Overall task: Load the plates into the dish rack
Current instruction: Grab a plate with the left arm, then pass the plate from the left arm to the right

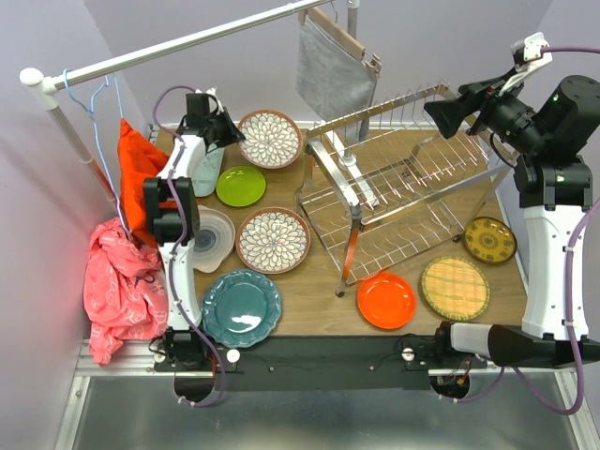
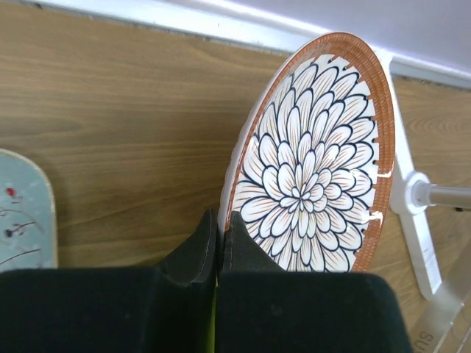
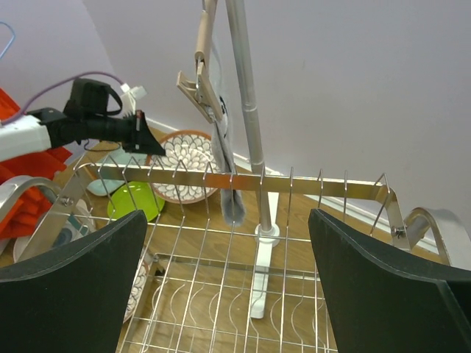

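The large two-tier shiny metal wire dish rack (image 1: 403, 197) is set right of centre. Its prong slots are best entered with a plate lifted clear and turned on edge. The far brown-rimmed white floral round plate (image 2: 309, 176) is located at the back left, near the rack. Its rim is clamped by the left gripper (image 2: 219, 229), jaws almost together. The right gripper (image 3: 229, 279) is held wide apart above the rack, empty.

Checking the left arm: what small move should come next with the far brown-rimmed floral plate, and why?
Probably lift slightly: the left gripper looks shut on the rim of the far brown-rimmed white floral plate, outside the shiny wire dish rack.
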Controlling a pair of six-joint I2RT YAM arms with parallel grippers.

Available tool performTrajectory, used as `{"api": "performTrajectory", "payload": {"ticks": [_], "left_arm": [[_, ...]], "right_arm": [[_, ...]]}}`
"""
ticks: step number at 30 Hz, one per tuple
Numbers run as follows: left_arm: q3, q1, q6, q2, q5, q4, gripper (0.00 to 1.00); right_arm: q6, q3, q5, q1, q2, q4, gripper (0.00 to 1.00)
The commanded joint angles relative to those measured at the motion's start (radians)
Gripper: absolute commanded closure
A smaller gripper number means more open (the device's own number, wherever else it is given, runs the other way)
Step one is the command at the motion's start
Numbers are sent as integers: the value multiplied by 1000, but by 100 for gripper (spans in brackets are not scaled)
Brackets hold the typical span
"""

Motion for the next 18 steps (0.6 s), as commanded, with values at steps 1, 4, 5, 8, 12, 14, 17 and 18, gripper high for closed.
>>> {"api": "performTrajectory", "payload": {"ticks": [1,4,5,8,12,14,17,18], "left_arm": [[4,14,-36,-196,53,89,100],[-28,13,-36,-242,47,89,100],[-45,12,-35,-263,47,89,100],[-88,11,-35,-311,48,94,100],[-132,3,-38,-366,48,99,100],[-154,0,-39,-397,45,100,100],[-188,-4,-47,-432,34,102,100],[-197,-3,-49,-455,31,103,100]], "right_arm": [[-11,-17,-30,3,-16,-10,0],[-12,-23,-28,3,-21,-10,0],[-12,-23,-30,3,-19,-9,0],[-14,-30,-30,3,-25,-9,0],[-17,-34,-31,3,-28,-10,0],[-17,-36,-31,3,-30,-9,0],[-15,-37,-34,3,-33,-9,0],[-15,-39,-36,3,-33,-7,0]]}}
